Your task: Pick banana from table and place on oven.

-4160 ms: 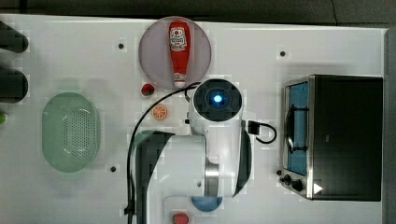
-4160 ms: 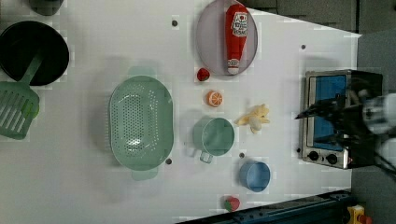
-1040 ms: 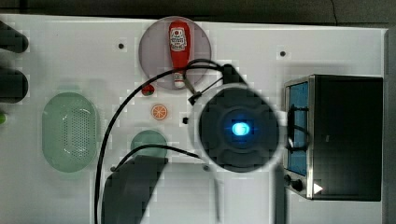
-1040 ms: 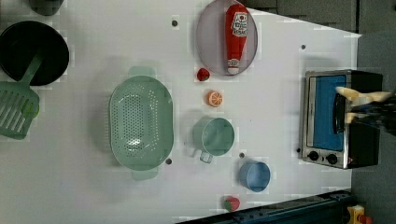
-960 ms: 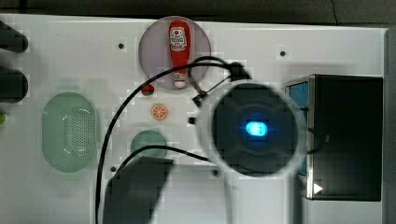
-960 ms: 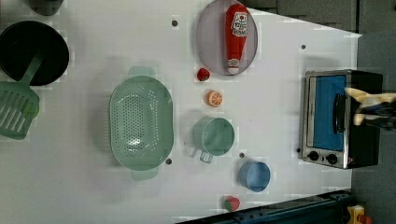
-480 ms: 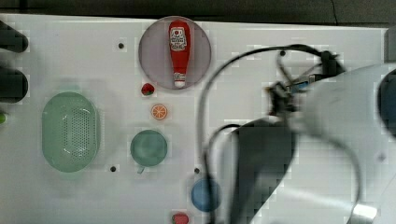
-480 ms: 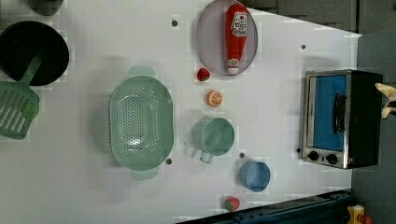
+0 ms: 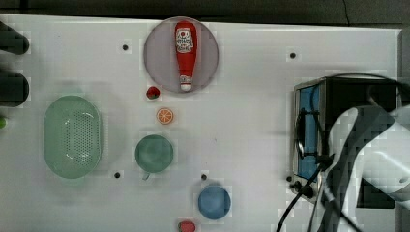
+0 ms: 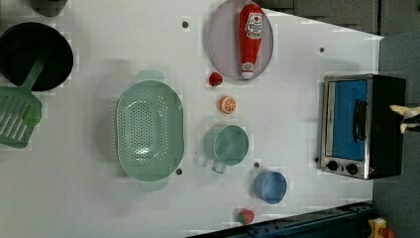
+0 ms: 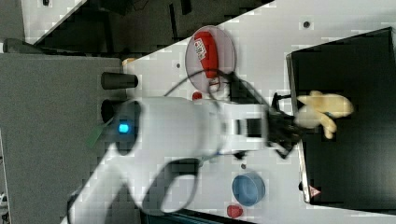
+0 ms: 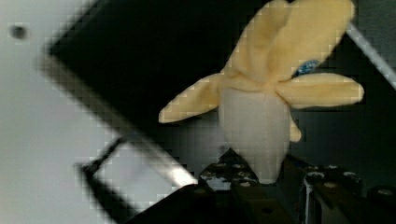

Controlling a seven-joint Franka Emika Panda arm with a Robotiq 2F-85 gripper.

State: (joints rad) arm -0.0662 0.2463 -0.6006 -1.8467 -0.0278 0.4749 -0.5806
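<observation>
Banana (image 12: 261, 107): wrist view has it closest, cream body end-on, yellow peel flaps spread, black oven top behind it.
Gripper (image 12: 254, 179): jaws narrowed on the banana's lower end; it's held, dark fingers (image 12: 322, 186) flank the base.
Right view: gripper (image 11: 292, 123) reaches across the front edge of the oven (image 11: 345, 177), banana (image 11: 322, 112) sticks out past it over the black top; can't tell if the fruit touches the surface.
Left view: oven (image 10: 364, 126) shows blue glass door, bar handle, knobs; a bit of banana (image 10: 403, 113) pokes in at the left view's right edge, just beyond the oven.
Top view: white arm body covers most of the oven (image 9: 314, 96), so the grip is hidden there.
Table (image 9: 251, 130): green cup (image 9: 153, 153), orange slice (image 9: 165, 116), blue bowl (image 9: 214, 202), green colander (image 9: 72, 137), all well apart from the oven.
Far side: ketchup bottle (image 9: 185, 46) lying on round plate (image 9: 157, 58).
</observation>
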